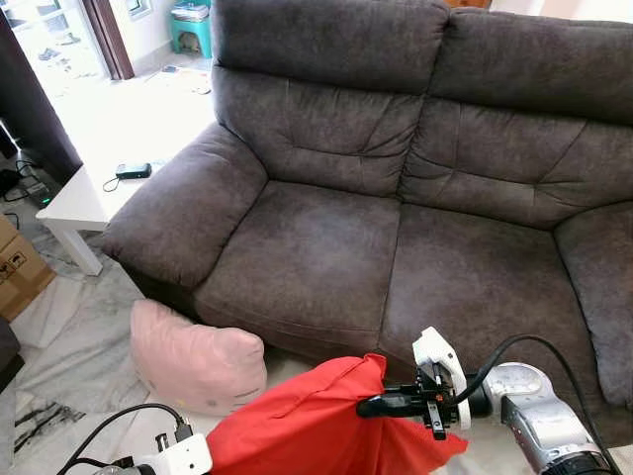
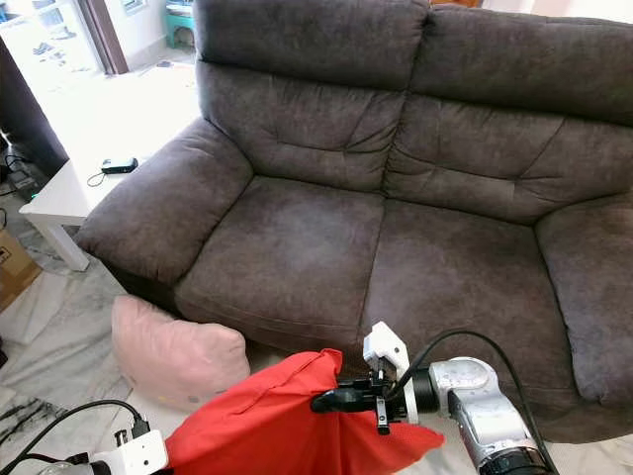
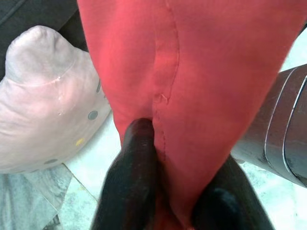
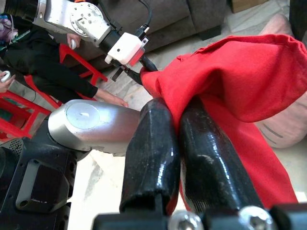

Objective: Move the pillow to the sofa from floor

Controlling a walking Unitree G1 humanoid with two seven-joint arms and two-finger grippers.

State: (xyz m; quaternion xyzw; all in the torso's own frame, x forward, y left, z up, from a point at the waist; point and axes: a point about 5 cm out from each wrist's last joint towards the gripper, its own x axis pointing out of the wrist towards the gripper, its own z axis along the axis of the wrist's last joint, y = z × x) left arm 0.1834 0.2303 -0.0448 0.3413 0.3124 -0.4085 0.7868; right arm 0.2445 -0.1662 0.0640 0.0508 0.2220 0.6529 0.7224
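My left gripper (image 3: 168, 191) and right gripper (image 4: 177, 143) both clamped on the soft red fabric pillow (image 1: 316, 426), just before the dark grey suede sofa (image 1: 396, 198), pink plush cushion (image 1: 193, 361) beside it on the floor.

Bright daylight upper left; wrist views blurred.

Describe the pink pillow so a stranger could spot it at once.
Find the dark grey sofa. On the floor by its front corner, below the armrest nearest the white table, lies the pink pillow. It is pale and plump, unlike the bright red pillow beside it.
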